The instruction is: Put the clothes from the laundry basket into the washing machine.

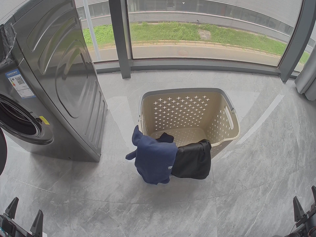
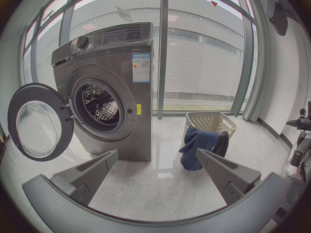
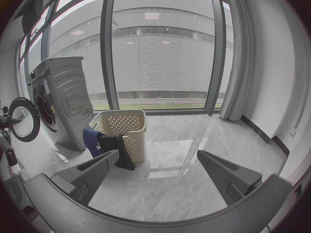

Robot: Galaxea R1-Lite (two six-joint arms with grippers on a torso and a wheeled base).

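Marble floor (image 1: pixel 263 168), tall windows (image 1: pixel 204 20) (daylit).

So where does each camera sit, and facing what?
Head view: on the head, looking down; laundry basket ahead, washing machine left, left claw and right claw at bottom corners.
Left wrist view: low, facing the machine's open door; own open claw in front.
Right wrist view: low, facing basket and window; own open claw in front.
Shared: all show the basket with clothes draped over its rim.
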